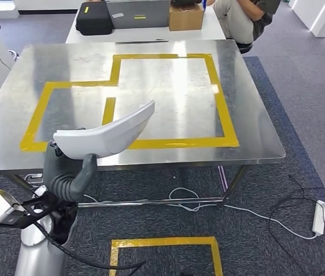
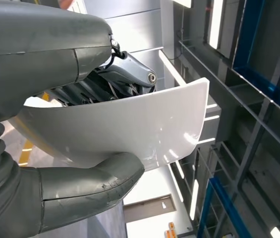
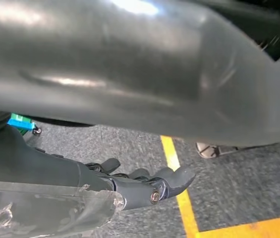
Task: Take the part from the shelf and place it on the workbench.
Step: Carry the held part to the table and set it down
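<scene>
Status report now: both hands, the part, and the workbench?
Left hand grips white part at workbench near edge. Right hand holds nothing, fingers curled. Taped zone bare.

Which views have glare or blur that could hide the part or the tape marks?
Head view: sharp, but ceiling-light glare streaks the steel workbench and washes out some yellow tape. Left wrist view: white part crisp in the left hand, bright highlights on its edge. Right wrist view: right hand soft; a large, blurred grey cover sits close to the lens.
</scene>
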Robot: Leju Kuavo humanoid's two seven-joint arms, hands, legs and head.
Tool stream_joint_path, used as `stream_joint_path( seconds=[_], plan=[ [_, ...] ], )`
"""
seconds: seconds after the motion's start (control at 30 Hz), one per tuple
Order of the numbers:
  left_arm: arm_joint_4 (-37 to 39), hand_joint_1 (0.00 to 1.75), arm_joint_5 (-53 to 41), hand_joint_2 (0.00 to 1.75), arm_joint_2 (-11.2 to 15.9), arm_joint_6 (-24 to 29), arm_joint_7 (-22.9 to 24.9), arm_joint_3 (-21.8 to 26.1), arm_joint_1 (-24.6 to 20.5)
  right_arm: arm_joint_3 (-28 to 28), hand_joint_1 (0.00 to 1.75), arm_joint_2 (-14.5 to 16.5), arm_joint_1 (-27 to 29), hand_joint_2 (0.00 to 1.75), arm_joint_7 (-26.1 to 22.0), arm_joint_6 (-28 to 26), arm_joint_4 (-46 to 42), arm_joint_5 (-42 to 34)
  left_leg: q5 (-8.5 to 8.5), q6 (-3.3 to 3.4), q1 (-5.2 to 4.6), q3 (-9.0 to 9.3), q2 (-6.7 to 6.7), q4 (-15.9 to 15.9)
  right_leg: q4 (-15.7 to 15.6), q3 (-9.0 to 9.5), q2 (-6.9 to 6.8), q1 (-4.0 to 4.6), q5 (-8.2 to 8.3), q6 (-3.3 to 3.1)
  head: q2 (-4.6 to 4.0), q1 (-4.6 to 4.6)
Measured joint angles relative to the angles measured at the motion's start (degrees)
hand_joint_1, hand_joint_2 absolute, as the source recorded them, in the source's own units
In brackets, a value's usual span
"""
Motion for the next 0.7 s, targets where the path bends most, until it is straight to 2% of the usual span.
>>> stream_joint_path(
  seconds=[0.03,0.07,0.1,0.13,0.17,0.2,0.23,0.27,0.33,0.37,0.4,0.43,0.47,0.5,0.53,0.6,0.63,0.67,0.7],
  plan=[
    [0.02,1.75,0.04,1.75,0.02,-0.01,-0.07,-0.02,0.0,-0.02,0.0,-0.01,0.02,0.0,-0.07,0.0,0.0,0.0,-0.66,-0.47,0.33,0.8,-0.02,0.0,-4.0,1.9,-0.14,-0.19,1.88,0.35,0.0,0.03],
    [0.02,1.75,0.08,1.75,0.03,-0.01,-0.11,-0.04,-0.02,-0.02,0.0,0.01,0.04,0.0,-0.14,0.02,0.08,0.0,-1.32,-1.0,0.57,1.59,-0.04,0.0,-7.53,3.58,-0.23,-0.22,3.03,0.64,0.0,0.16],
    [0.02,1.75,0.12,1.75,0.02,-0.02,-0.13,-0.08,-0.08,-0.02,0.0,0.03,0.05,0.0,-0.21,0.04,0.16,-0.01,-1.91,-1.55,0.71,2.1,-0.05,-0.14,-10.12,4.99,-0.27,-0.18,3.41,0.41,0.0,0.32],
    [0.02,1.75,0.15,1.75,0.03,-0.02,-0.13,-0.15,-0.15,-0.02,0.0,0.05,0.07,0.0,-0.27,0.07,0.24,-0.02,-2.36,-2.04,0.72,2.47,-0.05,-0.42,-11.39,5.68,-0.23,-0.09,3.42,-0.05,0.0,0.4],
    [0.02,1.75,0.19,1.75,0.04,-0.03,-0.13,-0.21,-0.22,-0.02,0.0,0.07,0.08,0.0,-0.28,0.09,0.32,-0.04,-2.45,-2.48,0.66,2.77,-0.08,-0.71,-11.36,5.78,-0.08,0.09,2.72,-0.82,0.0,0.48],
    [0.02,1.75,0.24,1.75,0.05,-0.03,-0.13,-0.26,-0.31,-0.02,0.0,0.07,0.06,0.0,-0.3,0.1,0.33,-0.05,-2.31,-2.87,0.64,2.89,-0.1,-0.84,-11.39,6.1,0.09,0.12,2.32,-1.68,0.0,0.41],
    [0.02,1.75,0.28,1.75,0.07,-0.03,-0.13,-0.31,-0.37,-0.03,0.0,0.08,0.08,0.0,-0.28,0.12,0.32,-0.07,-1.85,-3.2,0.67,2.9,-0.11,-0.32,-11.5,6.42,0.24,0.1,2.13,-2.19,0.0,0.27],
    [0.02,1.75,0.34,1.75,0.08,-0.02,-0.15,-0.32,-0.44,-0.03,0.0,0.08,0.11,0.0,-0.28,0.14,0.32,-0.08,-1.11,-3.48,0.7,2.14,-0.12,1.52,-11.66,7.03,0.34,0.07,1.64,-2.65,0.0,0.14],
    [0.05,1.75,0.39,1.75,0.09,-0.02,-0.18,-0.35,-0.57,-0.04,0.0,0.08,0.18,0.0,-0.33,0.17,0.31,-0.08,-0.88,-3.66,0.58,-1.9,-0.1,7.92,-12.13,8.51,0.47,0.12,0.67,-3.37,0.01,-0.17],
    [0.09,1.75,0.43,1.75,0.1,-0.01,-0.19,-0.35,-0.58,-0.07,0.0,0.08,0.21,0.0,-0.34,0.17,0.31,-0.08,-2.05,-3.59,0.46,-4.67,-0.11,11.48,-12.35,9.28,0.51,0.2,0.12,-3.64,0.01,-0.28],
    [0.13,1.75,0.43,1.75,0.13,-0.01,-0.19,-0.34,-0.56,-0.12,0.0,0.08,0.22,0.0,-0.35,0.17,0.32,-0.08,-4.01,-3.45,0.31,-7.23,-0.11,14.02,-12.57,10.11,0.62,0.32,-0.46,-3.85,0.01,-0.37],
    [0.16,1.75,0.45,1.75,0.15,-0.01,-0.2,-0.33,-0.52,-0.17,0.0,0.08,0.23,0.0,-0.35,0.17,0.32,-0.09,-5.95,-3.25,0.17,-9.3,-0.11,15.36,-12.76,11.06,0.79,0.47,-1.11,-4.0,0.01,-0.45],
    [0.18,1.75,0.48,1.75,0.19,-0.01,-0.2,-0.33,-0.5,-0.23,0.0,0.08,0.23,0.0,-0.35,0.17,0.32,-0.09,-7.12,-2.99,0.03,-10.7,-0.11,15.38,-12.9,12.14,0.98,0.62,-1.83,-4.09,0.0,-0.49],
    [0.19,1.75,0.49,1.75,0.22,-0.01,-0.2,-0.33,-0.49,-0.27,0.0,0.08,0.23,0.0,-0.36,0.17,0.32,-0.09,-6.8,-2.62,-0.16,-11.44,-0.11,14.04,-12.99,13.34,1.16,0.78,-2.63,-4.13,0.0,-0.56],
    [0.2,1.75,0.5,1.75,0.26,-0.01,-0.21,-0.33,-0.49,-0.3,0.0,0.08,0.22,0.0,-0.36,0.17,0.32,-0.09,-4.72,-2.18,-0.39,-11.66,-0.12,11.66,-13.04,14.56,1.28,0.92,-3.49,-4.12,0.0,-0.6],
    [0.25,1.75,0.53,1.75,0.32,-0.01,-0.22,-0.32,-0.42,-0.33,0.0,0.11,0.23,0.0,-0.37,0.17,0.38,-0.09,3.37,-1.18,-1.05,-11.7,-0.12,5.42,-13.05,16.42,1.47,1.17,-5.23,-3.87,0.01,-0.72],
    [0.27,1.75,0.54,1.75,0.35,-0.01,-0.23,-0.32,-0.35,-0.34,0.0,0.12,0.21,0.0,-0.36,0.17,0.41,-0.09,6.57,-0.89,-1.32,-11.6,-0.17,3.1,-13.19,17.14,1.53,1.32,-6.19,-3.67,0.0,-0.68],
    [0.3,1.75,0.55,1.75,0.38,-0.01,-0.25,-0.32,-0.29,-0.34,0.0,0.13,0.19,0.0,-0.36,0.16,0.44,-0.09,8.37,-0.71,-1.46,-11.42,-0.29,1.59,-13.18,17.95,1.58,1.46,-6.76,-3.42,0.01,-0.63],
    [0.31,1.75,0.56,1.75,0.39,-0.01,-0.28,-0.34,-0.35,-0.33,0.0,0.1,0.15,0.0,-0.37,0.16,0.44,-0.09,8.18,-0.6,-1.5,-10.97,-0.43,1.01,-13.05,18.73,1.6,1.59,-7.0,-3.15,0.01,-0.56]
  ],
)
